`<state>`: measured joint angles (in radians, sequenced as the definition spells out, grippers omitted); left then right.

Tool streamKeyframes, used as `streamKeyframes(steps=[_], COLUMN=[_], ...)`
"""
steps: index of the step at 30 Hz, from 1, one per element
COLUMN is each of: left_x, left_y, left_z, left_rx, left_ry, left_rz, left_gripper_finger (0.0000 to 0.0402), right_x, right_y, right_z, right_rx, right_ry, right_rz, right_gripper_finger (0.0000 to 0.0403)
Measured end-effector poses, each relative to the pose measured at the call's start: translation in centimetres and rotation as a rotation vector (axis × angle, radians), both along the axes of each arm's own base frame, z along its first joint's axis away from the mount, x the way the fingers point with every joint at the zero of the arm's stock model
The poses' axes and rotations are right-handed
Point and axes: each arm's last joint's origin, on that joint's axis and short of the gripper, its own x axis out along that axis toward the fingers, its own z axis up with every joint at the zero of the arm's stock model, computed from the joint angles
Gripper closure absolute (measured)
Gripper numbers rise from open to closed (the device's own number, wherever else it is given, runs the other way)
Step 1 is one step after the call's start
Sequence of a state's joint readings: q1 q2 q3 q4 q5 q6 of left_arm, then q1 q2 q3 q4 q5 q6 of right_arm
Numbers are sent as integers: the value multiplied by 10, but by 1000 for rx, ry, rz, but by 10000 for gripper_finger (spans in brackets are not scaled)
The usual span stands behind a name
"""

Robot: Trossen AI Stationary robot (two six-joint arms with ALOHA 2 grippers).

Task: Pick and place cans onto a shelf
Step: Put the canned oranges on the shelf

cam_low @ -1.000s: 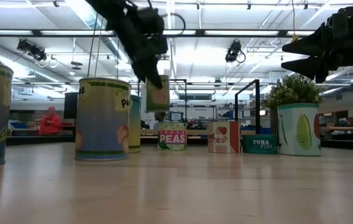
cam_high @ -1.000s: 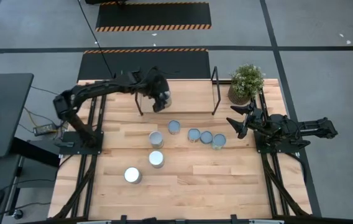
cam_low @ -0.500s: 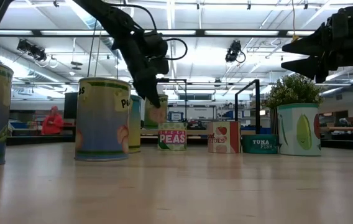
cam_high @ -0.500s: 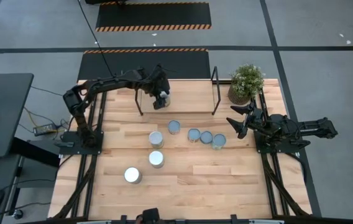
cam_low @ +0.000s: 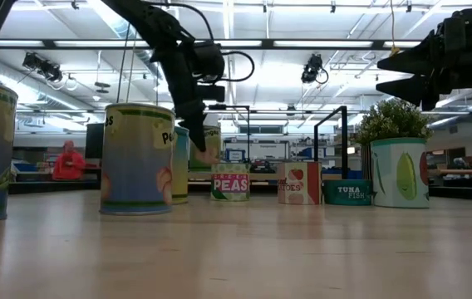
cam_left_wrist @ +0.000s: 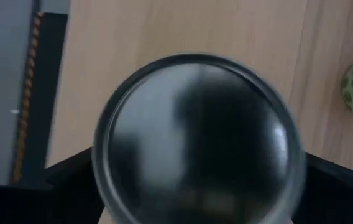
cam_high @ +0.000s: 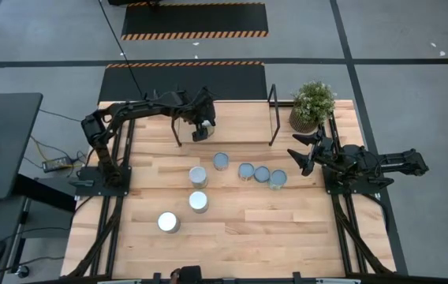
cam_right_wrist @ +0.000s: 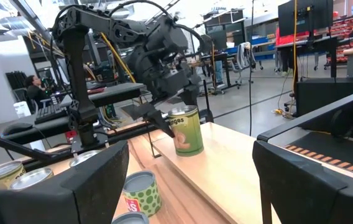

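A tin can with a green label [cam_right_wrist: 186, 129] stands on the low light-wood shelf with thin black posts [cam_high: 240, 118] at the back of the wooden desk [cam_high: 232, 237], directly under the left tool [cam_high: 201, 128]. Seven silver-topped tin cans [cam_high: 248, 171] stand on the desk in front of the shelf. A potted green plant [cam_high: 311, 104] sits just right of the shelf, behind the right tool [cam_high: 299, 152].

One can [cam_right_wrist: 186, 130] upright on shelf [cam_right_wrist: 226, 168]
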<state>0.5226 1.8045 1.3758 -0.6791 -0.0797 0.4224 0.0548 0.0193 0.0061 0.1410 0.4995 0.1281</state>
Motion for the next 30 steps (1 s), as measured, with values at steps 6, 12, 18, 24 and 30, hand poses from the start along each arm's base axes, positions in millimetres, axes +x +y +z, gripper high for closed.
streamKeyframes(steps=[6,12,18,24,30], left_x=[-6,-13,-19,-22,-20], left_y=[-7,-12,-15,-19,-22], left_z=[10,25,38,48,57], left_rx=[13,41,87,101,45], left_ry=[31,17,6,-21,-138], left_rz=[-8,-7,5,-6,-18], left_gripper_finger=[8,8,8,8,8], right_x=[0,0,0,0,0], right_y=[0,0,0,0,0], right_z=[0,0,0,0,0], right_rx=[0,0,0,0,0], right_ry=[0,0,0,0,0], right_rz=[0,0,0,1,3], right_gripper_finger=[53,53,53,53,53])
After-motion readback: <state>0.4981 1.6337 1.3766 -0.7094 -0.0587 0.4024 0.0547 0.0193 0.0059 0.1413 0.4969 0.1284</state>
